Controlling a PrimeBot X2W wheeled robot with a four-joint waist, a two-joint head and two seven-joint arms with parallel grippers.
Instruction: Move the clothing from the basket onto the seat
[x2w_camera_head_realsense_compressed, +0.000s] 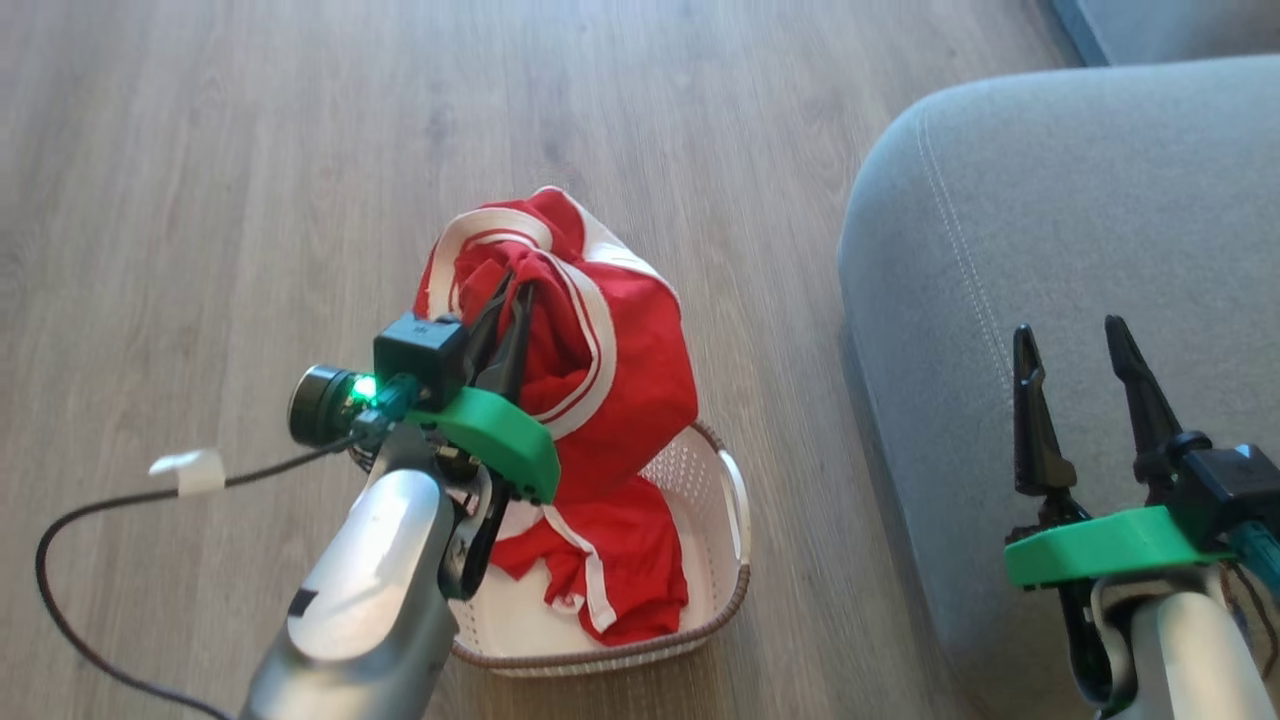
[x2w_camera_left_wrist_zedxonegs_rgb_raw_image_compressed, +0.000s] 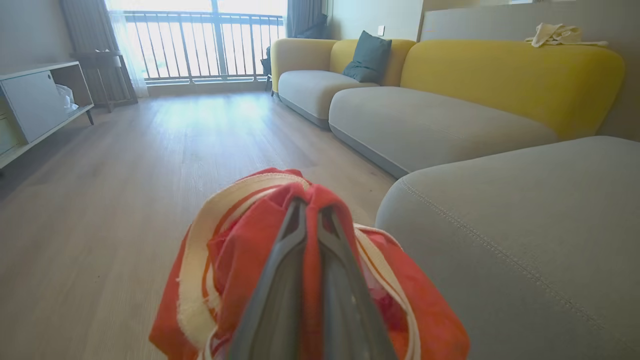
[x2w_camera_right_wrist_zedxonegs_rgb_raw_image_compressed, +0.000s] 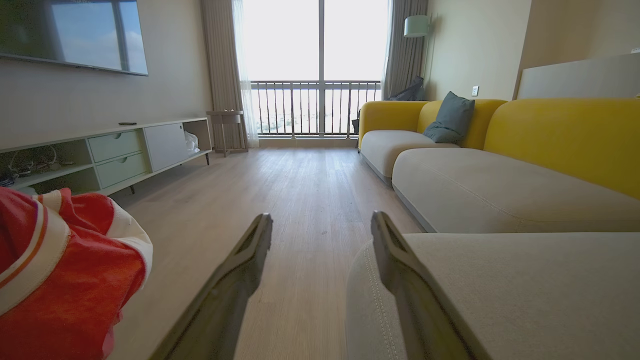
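A: What has the left gripper (x2w_camera_head_realsense_compressed: 511, 292) got?
B: It is clenched on the banded red garment (x2w_camera_head_realsense_compressed: 620, 350), soft and bunched, held up over the perforated cream basket (x2w_camera_head_realsense_compressed: 728, 500). Its hem may touch the second red garment (x2w_camera_head_realsense_compressed: 640, 570) inside; it's hard to tell.
A: And the right gripper (x2w_camera_head_realsense_compressed: 1068, 332)?
B: Fingers spread and empty, over the rounded grey fabric sofa (x2w_camera_head_realsense_compressed: 1050, 230) on the right. Bare wood-look floor (x2w_camera_head_realsense_compressed: 250, 150) lies open far and left.

In the head view the left forearm (x2w_camera_head_realsense_compressed: 365, 590) and the striped garment (x2w_camera_head_realsense_compressed: 620, 360) hide the left half of the basket (x2w_camera_head_realsense_compressed: 735, 590). The fingertips of the left gripper (x2w_camera_head_realsense_compressed: 516, 290) are buried in red folds. The lower garment (x2w_camera_head_realsense_compressed: 630, 570) is partly covered by the striped one. The right and bottom edges cut off the seat (x2w_camera_head_realsense_compressed: 1080, 220).
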